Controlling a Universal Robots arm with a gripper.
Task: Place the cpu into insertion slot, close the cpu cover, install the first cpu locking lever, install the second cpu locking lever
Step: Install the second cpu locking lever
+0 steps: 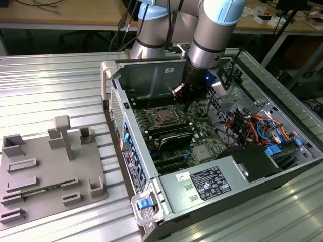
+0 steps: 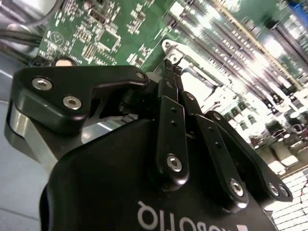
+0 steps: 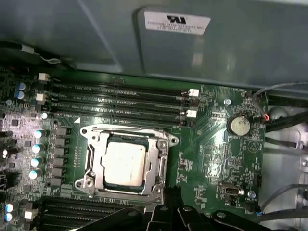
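The cpu [image 3: 124, 162], a dull silver square, lies flat in the insertion slot [image 3: 92, 161] on the green board. The cpu cover [image 3: 158, 155], a silvery frame, lies down around it, with the chip showing through its window. A thin metal lever rod [image 3: 125, 128] runs along one edge of the socket. My gripper [image 3: 169, 196] hovers just beside the socket with its black fingers together and nothing between them. In the second wrist view the gripper [image 2: 171, 68] points at the bright socket. In the exterior view the gripper [image 1: 184, 104] hangs to the right of the cpu [image 1: 162, 117].
Long black memory slots [image 3: 120, 98] lie beside the socket, with a coin battery [image 3: 238, 125] nearby. The grey case wall [image 3: 192, 43] rises behind. A power supply box [image 1: 212, 184] and coloured cables [image 1: 252, 126] share the case. A grey fixture tray [image 1: 45, 171] lies at the exterior view's left.
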